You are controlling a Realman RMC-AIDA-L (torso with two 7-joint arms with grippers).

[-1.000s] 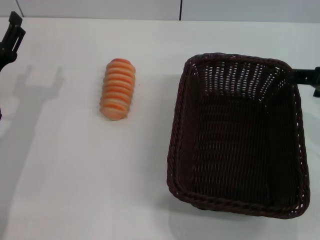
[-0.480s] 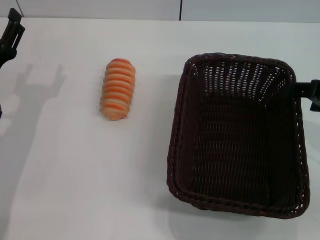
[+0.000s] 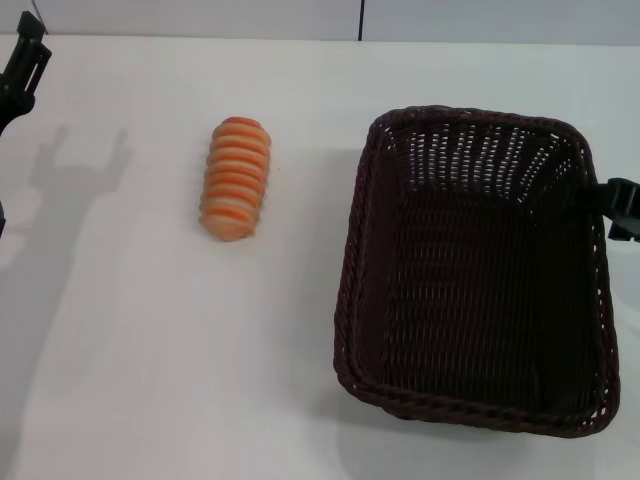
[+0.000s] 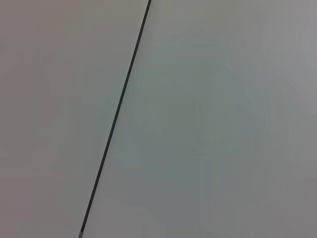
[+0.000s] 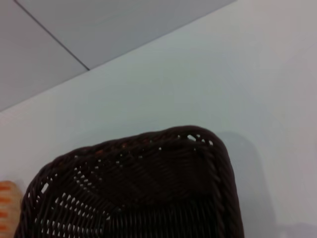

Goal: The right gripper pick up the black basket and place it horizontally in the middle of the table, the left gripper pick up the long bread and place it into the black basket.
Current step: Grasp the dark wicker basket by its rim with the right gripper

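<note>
One long bread (image 3: 236,179), one black basket (image 3: 478,270), two grippers, the left one open, the right one's finger state impossible to tell.

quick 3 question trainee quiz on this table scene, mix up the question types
1. True or false: the long bread lies inside the black basket.
2. Which pincer is at the basket's right rim? A) left pincer B) right pincer
3. Fill in: the left pincer sits at the table's far ____ corner.

Key:
1. False; the bread lies on the table, left of the basket and apart from it.
2. B; the right pincer shows at that rim, fingers unclear.
3. left
</note>
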